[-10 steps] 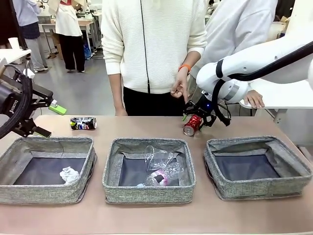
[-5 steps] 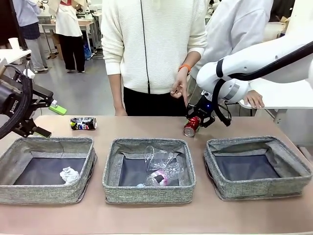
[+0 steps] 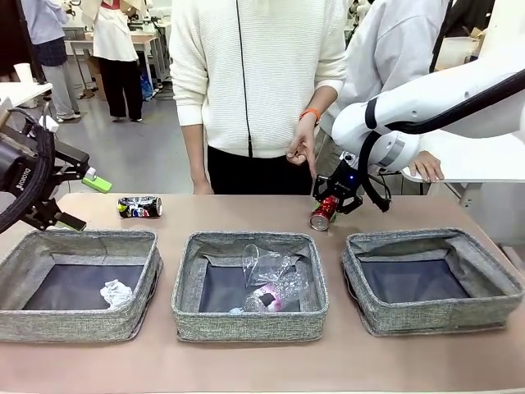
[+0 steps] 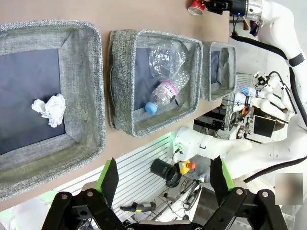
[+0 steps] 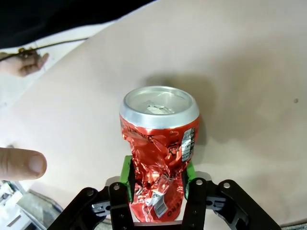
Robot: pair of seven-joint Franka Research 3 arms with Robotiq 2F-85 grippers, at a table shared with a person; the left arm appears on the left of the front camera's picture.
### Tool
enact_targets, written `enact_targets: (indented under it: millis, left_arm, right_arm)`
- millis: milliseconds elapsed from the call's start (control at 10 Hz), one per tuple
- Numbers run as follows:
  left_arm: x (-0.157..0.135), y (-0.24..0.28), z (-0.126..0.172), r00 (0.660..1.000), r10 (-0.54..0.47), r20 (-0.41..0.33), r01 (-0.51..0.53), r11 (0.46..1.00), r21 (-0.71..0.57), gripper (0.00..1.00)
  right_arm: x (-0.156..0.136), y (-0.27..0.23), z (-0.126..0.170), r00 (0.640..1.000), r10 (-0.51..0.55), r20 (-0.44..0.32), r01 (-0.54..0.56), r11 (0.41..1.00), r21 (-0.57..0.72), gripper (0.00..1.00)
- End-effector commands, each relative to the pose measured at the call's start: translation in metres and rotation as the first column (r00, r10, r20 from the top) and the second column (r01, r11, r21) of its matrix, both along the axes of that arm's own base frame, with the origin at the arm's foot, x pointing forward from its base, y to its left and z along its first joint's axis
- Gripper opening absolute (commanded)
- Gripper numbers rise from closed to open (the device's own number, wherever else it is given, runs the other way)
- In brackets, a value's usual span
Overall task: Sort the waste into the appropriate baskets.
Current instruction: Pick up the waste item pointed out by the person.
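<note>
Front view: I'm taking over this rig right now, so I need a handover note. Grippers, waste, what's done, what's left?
Left gripper: open, holding nothing.
Right gripper: shut on the crushed red can, behind the far right corner of the middle basket.
Done: paper wad in the left basket; plastic cup and bottle in the middle basket.
Left: the red can, then the blue can lying behind the left basket; both probably go in the right basket.

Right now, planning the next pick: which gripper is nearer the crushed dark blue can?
Left. The left gripper hangs open well above the table, to the left of the crushed dark blue can; the right gripper is far off on the other side, closed on the crushed red can.
</note>
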State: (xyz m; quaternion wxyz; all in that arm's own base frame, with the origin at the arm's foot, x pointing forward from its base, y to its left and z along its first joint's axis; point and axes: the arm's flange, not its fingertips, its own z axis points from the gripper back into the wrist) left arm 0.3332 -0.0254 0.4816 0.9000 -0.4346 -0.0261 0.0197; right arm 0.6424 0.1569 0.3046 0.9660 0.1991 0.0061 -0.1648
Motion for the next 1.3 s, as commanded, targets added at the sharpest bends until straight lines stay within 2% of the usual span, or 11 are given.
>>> enact_targets:
  millis: [0,100,200,400,500,700,800,900,1000,1100,1200]
  left_arm:
    - [-0.001,0.003,0.000,1.000,-0.022,0.012,0.022,1.000,0.005,1.00]
    - [-0.001,0.003,0.000,1.000,-0.022,0.012,0.022,1.000,0.005,1.00]
    - [-0.001,0.003,0.000,1.000,-0.022,0.012,0.022,1.000,0.005,1.00]
    - [-0.001,0.003,0.000,1.000,-0.022,0.012,0.022,1.000,0.005,1.00]
    - [-0.001,0.003,0.000,1.000,-0.022,0.012,0.022,1.000,0.005,1.00]
    - [-0.001,0.003,0.000,1.000,-0.022,0.012,0.022,1.000,0.005,1.00]
    - [-0.001,0.003,0.000,1.000,-0.022,0.012,0.022,1.000,0.005,1.00]
    - [-0.001,0.003,0.000,1.000,-0.022,0.012,0.022,1.000,0.005,1.00]
    - [-0.001,0.003,0.000,1.000,-0.022,0.012,0.022,1.000,0.005,1.00]
    - [-0.001,0.003,0.000,1.000,-0.022,0.012,0.022,1.000,0.005,1.00]
    - [-0.001,0.003,0.000,1.000,-0.022,0.012,0.022,1.000,0.005,1.00]
  right_arm:
    - [-0.004,-0.001,0.004,0.999,-0.013,-0.032,0.012,0.999,-0.053,0.00]
    - [-0.011,-0.004,0.013,0.999,0.011,-0.047,-0.013,0.999,-0.040,0.00]
    - [-0.031,-0.016,0.040,0.992,0.067,-0.105,-0.071,0.997,-0.042,0.00]
    - [-0.116,-0.049,0.127,0.984,0.055,-0.172,-0.072,0.993,-0.094,0.00]
    - [-0.169,-0.047,0.161,0.977,0.101,-0.187,-0.128,0.983,-0.135,0.00]
    - [-0.235,-0.020,0.175,0.961,0.235,-0.148,-0.258,0.952,-0.165,0.00]
    - [-0.258,-0.010,0.168,0.944,0.309,-0.115,-0.324,0.933,-0.155,0.00]
    - [-0.265,-0.010,0.159,0.948,0.312,-0.066,-0.317,0.942,-0.105,0.00]
    - [-0.252,-0.021,0.147,0.943,0.321,-0.090,-0.326,0.944,-0.056,0.29]
    - [-0.269,-0.010,0.181,0.952,0.273,-0.141,-0.294,0.943,-0.155,0.29]
    - [-0.269,-0.010,0.181,0.952,0.273,-0.141,-0.294,0.943,-0.155,0.29]
